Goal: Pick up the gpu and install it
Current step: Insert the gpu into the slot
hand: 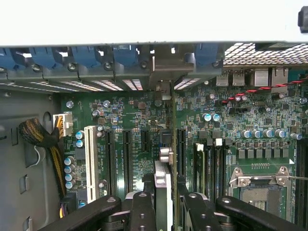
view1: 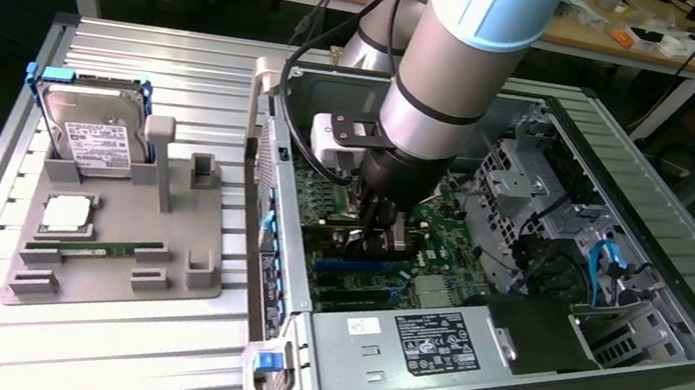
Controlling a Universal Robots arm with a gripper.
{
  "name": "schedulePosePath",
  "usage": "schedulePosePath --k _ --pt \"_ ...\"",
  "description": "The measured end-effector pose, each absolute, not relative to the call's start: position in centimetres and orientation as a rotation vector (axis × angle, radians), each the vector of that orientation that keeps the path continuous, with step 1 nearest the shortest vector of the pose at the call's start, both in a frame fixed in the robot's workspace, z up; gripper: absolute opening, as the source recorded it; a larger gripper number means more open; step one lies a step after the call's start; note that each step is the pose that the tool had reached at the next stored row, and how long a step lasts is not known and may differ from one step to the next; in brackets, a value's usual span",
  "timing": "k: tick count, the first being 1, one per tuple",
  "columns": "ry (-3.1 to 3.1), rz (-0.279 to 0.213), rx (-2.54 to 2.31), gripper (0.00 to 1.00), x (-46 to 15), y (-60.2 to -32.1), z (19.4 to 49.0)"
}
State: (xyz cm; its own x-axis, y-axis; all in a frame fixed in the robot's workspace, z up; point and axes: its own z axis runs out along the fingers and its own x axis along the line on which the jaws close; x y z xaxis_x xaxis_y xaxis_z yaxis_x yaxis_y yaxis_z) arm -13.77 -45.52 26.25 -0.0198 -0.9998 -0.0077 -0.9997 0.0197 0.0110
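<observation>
The gpu [hand: 166, 144] is seen edge-on in the wrist view, standing upright over the motherboard [hand: 125, 115] between two black expansion slots, its silver bracket end reaching toward the rear slot openings of the case [view1: 657, 296]. The gripper [hand: 164, 204] is closed on the card, its black jaws pressing against both faces of the thin board. Whether the card is fully seated in its slot cannot be told.

In the exterior view, the arm [view1: 451, 78] is seen reaching down into the open computer case, which lies on its side on the tabletop [view1: 99, 344], and the gripper [view1: 377, 229] is placed low over the green motherboard [view1: 450, 234], near the middle of the case. A power supply [view1: 416, 340] with a black label is fitted at the near end of the case.

To the exterior view's left of the case, a grey holder tray [view1: 180, 244] is set on the tabletop. A hard drive [view1: 94, 126] is stood upright at its far end, and a RAM stick [view1: 98, 248] is stood on its long edge nearer.
</observation>
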Motion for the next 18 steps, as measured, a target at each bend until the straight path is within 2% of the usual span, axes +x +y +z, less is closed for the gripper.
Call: schedulePosePath --k 18 --pt "-2.240 -0.024 2.196 0.28 -13.77 -45.52 25.99"
